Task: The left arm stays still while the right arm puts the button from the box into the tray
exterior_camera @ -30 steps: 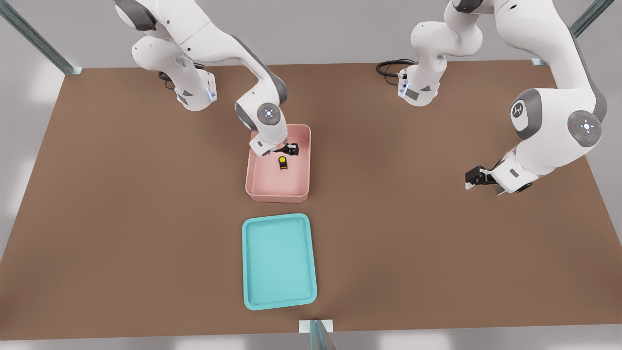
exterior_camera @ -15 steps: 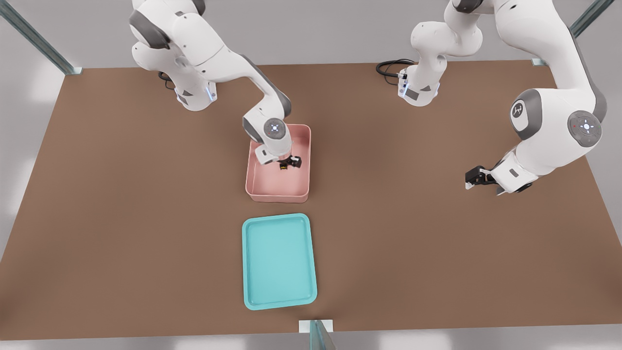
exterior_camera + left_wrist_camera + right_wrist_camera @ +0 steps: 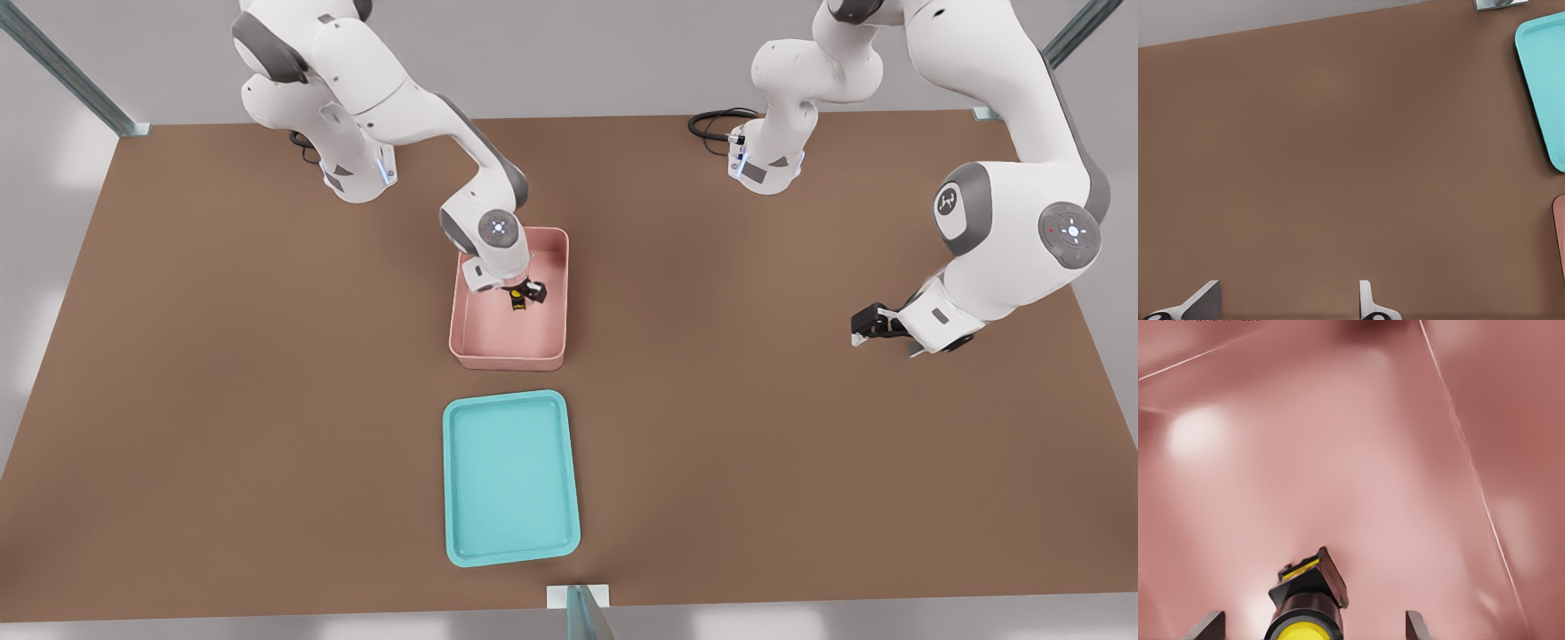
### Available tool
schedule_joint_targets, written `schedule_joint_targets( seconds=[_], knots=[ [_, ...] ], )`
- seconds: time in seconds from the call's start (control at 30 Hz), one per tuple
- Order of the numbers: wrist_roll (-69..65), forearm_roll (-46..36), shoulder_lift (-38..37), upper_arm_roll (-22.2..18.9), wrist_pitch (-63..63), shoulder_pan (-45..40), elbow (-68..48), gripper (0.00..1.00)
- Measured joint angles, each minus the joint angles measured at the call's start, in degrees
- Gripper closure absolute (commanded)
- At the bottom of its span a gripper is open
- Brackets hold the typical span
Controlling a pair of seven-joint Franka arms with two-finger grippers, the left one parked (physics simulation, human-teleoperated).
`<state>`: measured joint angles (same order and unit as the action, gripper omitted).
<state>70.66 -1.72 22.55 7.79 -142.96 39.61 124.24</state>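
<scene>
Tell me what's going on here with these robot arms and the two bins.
The working arm has reached into the pink box, and its gripper sits down around the small yellow-topped button. In the right wrist view the button lies between the two jaws, which stand well apart on either side of it, so it is not clamped yet. The turquoise tray, nearer the camera, has nothing in it. The other arm is parked off to the side.

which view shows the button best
The right wrist view: the button fills the foreground over the box. In the front view it is tiny, partly hidden under the gripper. The left wrist view misses it.
</scene>
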Motion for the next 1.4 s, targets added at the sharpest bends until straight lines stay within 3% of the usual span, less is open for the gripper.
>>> schedule_joint_targets(
  seconds=[0.07, 0.1, 0.27, 0.4, 0.57, 0.77, 1.07, 1.3, 1.33, 1.37, 1.4],
  knots=[
    [0.4, 0.0, 0.5, 0.0, -0.1, 0.0, -0.4, 0.00],
    [0.6, 0.1, 0.7, 0.0, -0.3, 0.0, -0.4, 0.06],
    [1.4, 0.0, 0.6, -0.2, -0.9, -0.3, -0.5, 0.55],
    [1.7, -0.2, -0.3, -0.3, -1.0, -0.8, -0.5, 0.63],
    [2.0, -0.3, -5.7, -0.6, 2.0, -1.7, -2.3, 0.63],
    [2.1, -0.1, -5.5, -0.5, 10.7, -7.5, -16.4, 0.63],
    [2.1, 1.8, 17.6, -0.7, 25.1, -14.1, -53.8, 0.62],
    [1.9, 3.2, 31.9, -2.6, 28.2, -14.1, -69.3, 0.62],
    [1.7, 3.3, 33.1, -2.8, 28.3, -14.1, -70.3, 0.56],
    [1.5, 3.4, 33.8, -2.9, 28.3, -14.1, -70.9, 0.37],
    [1.4, 3.4, 34.2, -3.0, 28.3, -14.1, -71.3, 0.00]
  ],
)
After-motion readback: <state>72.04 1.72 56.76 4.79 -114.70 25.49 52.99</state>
